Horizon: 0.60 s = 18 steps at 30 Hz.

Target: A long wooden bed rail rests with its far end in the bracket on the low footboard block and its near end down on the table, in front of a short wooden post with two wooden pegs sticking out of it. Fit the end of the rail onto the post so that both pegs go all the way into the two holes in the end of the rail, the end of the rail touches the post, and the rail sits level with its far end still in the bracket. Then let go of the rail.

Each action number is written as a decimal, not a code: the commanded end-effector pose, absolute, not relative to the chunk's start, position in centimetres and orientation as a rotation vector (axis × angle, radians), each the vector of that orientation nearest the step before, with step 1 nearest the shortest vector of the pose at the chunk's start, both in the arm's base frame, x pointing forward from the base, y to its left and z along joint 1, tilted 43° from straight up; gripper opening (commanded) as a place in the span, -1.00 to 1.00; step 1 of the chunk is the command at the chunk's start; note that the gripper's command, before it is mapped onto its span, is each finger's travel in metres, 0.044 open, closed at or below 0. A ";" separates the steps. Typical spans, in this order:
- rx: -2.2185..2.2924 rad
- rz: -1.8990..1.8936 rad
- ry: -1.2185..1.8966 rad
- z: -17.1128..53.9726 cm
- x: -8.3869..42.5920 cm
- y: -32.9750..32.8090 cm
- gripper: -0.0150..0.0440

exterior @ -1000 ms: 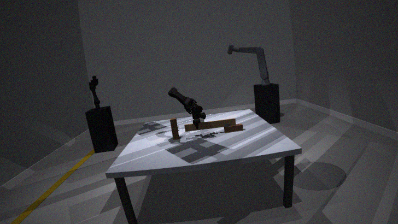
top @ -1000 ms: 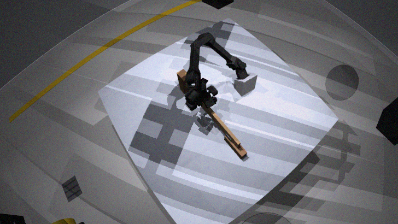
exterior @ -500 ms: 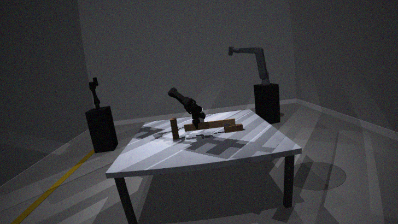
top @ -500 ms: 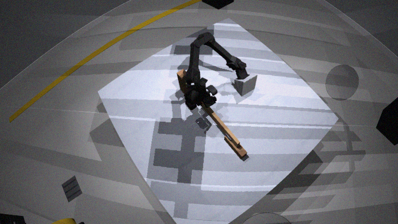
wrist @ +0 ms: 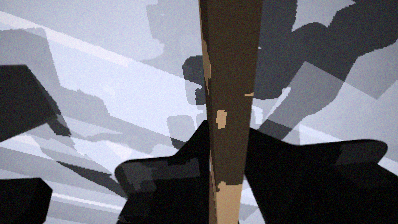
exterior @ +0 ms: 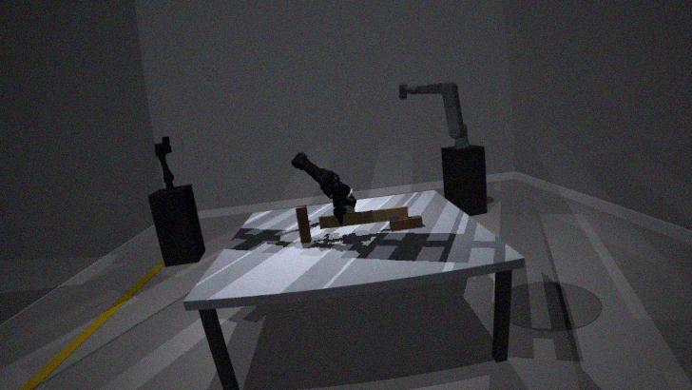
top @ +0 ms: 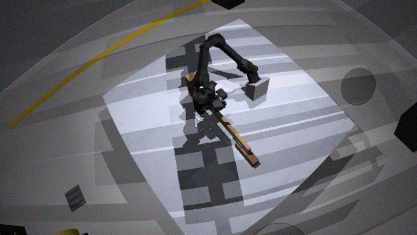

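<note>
Grey table [exterior: 338, 285] on dark legs in the middle of the room, black pedestal [exterior: 176, 224] with a small stand to its left, taller black pedestal [exterior: 464, 179] bearing a grey arm behind its right corner, yellow floor line [exterior: 91, 326] running off to its left.

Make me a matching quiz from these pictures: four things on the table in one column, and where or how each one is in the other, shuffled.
1. claw
2. bed rail
3. post
4. footboard block

A. stands upright, apart from the rail's end
B. lies low under the rail's far end
C. shut on the rail
D. gripped near its post end

Pairs: 1-C, 2-D, 3-A, 4-B
</note>
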State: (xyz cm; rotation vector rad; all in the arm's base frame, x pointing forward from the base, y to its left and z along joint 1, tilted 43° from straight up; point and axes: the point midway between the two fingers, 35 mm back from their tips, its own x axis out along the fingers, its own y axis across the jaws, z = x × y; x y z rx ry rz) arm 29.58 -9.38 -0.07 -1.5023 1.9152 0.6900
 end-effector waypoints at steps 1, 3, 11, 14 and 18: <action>-1.510 0.695 1.903 0.3 29.8 -9.2 -0.49; -1.510 0.695 1.903 0.3 29.8 -9.3 -0.49; -1.510 0.695 1.904 0.5 29.8 -9.5 -0.49; -1.510 0.695 1.904 0.5 29.8 -9.6 -0.49; -1.510 0.695 1.904 0.6 29.7 -9.7 -0.49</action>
